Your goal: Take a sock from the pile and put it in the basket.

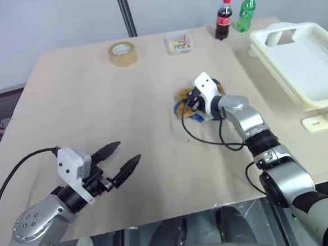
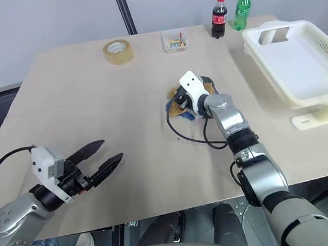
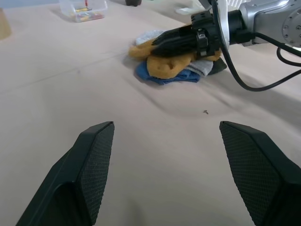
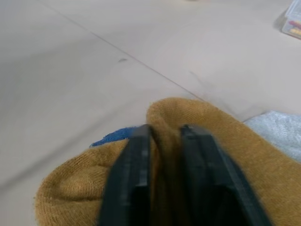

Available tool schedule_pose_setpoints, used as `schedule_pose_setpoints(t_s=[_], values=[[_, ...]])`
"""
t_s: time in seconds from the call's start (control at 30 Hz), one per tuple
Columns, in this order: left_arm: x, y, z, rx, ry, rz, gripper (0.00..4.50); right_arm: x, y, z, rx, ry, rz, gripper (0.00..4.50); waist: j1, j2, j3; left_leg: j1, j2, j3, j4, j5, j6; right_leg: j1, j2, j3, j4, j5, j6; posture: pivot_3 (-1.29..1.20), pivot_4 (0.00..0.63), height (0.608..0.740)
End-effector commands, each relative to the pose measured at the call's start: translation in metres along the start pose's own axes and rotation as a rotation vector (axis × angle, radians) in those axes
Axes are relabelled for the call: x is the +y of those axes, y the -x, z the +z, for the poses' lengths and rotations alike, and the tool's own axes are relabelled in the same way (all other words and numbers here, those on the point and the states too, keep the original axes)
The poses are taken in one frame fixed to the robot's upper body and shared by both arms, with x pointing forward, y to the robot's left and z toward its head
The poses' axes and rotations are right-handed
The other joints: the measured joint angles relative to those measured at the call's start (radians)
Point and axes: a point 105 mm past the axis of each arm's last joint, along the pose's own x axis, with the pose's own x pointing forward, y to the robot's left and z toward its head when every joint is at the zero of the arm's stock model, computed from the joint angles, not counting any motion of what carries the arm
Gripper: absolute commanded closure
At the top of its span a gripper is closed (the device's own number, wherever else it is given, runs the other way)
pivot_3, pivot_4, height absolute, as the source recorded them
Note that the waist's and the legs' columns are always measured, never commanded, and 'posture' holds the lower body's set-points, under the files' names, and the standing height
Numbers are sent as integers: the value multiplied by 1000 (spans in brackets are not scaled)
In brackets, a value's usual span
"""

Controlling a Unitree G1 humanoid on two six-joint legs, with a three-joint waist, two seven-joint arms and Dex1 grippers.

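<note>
A pale tan tabletop [image 1: 95,99] stands before a grey wall, with the basket [image 1: 303,62] near its edge, well right of the right fingers. The right fingers [image 4: 162,155] are pinched on a fold of the sock [image 4: 197,127] atop the pile [image 3: 176,66]. The left fingers [image 3: 94,155] are spread wide and empty, the pile well beyond their tips.

The right gripper [image 4: 162,141] reaches forward, arm extended, its fingers pinched on a fold of the mustard-yellow sock [image 4: 221,141]. The left gripper [image 1: 120,160] hovers level, jaws spread wide, holding nothing.
</note>
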Motion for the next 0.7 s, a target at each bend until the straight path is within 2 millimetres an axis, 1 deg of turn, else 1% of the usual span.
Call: schedule_pose_setpoints(t_s=[0.03,0.27,0.4,0.47,0.57,0.63,0.7], values=[[-1,0,3,-19,-25,2,685,-1,1,23,-71,14,-4,4446,0,0,0,0,0,0,0,0,0,0,0,0,0,0,0,0,150,740],[0,1,1,-16,-25,6,685,-1,1,25,-74,21,-6,4446,0,0,0,0,0,0,0,0,0,0,0,0,0,0,0,0,150,740],[0,0,-1,-13,-23,8,685,0,3,36,-107,3,-1,4446,0,0,0,0,0,0,0,0,0,0,0,0,0,0,0,0,150,740],[-1,0,-1,-12,-21,3,685,2,5,44,-136,-44,17,4446,0,0,0,0,0,0,-1,0,0,0,0,0,0,0,0,0,150,740],[-2,-1,-2,-12,-19,1,685,1,10,55,-179,-160,38,4446,0,0,0,0,0,0,-1,0,0,0,0,0,0,0,0,0,150,740],[-2,-1,-2,-12,-18,1,685,-1,13,58,-185,-209,42,4446,1,1,0,0,0,0,-1,0,0,0,0,0,0,0,0,0,150,740],[-2,-1,-3,-12,-18,0,685,-2,14,57,-174,-214,41,4446,2,1,0,0,0,0,-1,0,0,0,0,0,0,0,0,0,150,740]])
